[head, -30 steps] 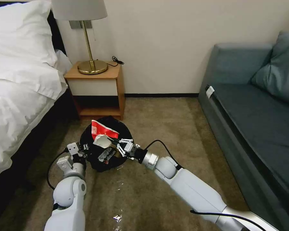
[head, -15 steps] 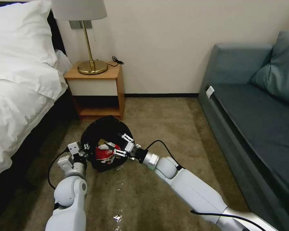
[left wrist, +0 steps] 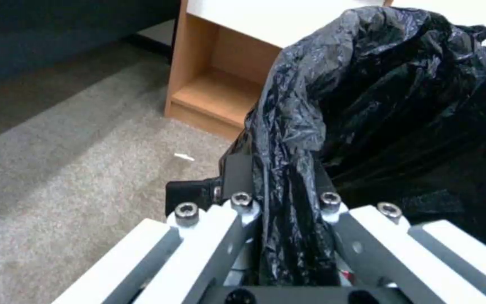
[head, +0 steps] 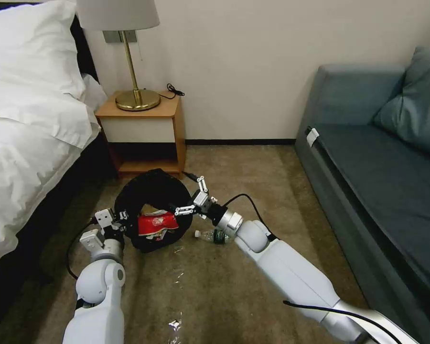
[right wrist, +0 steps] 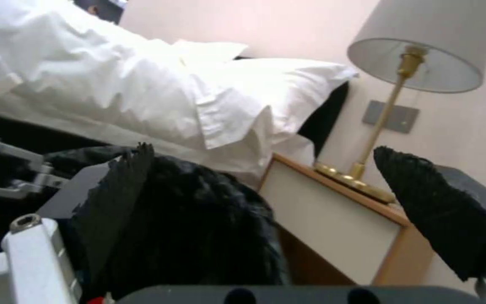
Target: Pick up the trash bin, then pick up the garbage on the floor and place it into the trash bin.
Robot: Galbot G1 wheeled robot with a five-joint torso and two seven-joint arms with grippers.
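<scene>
- Your left gripper [left wrist: 288, 211] pinches only the trash bin [head: 153, 196] liner, which could slip free.
- Your right gripper [head: 192, 196], spread wide beside the rim, could knock it; the bottle [head: 214, 235] lies just below.

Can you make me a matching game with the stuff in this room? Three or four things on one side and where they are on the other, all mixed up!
Things:
1. red-and-white wrapper
2. clear bottle
3. left gripper
4. lamp

Places or states:
A. standing on the wooden nightstand
B. lying on the carpet beside the right arm
C. inside the trash bin
D. pinched onto the bin's black liner

Pairs: 1-C, 2-B, 3-D, 4-A
</scene>
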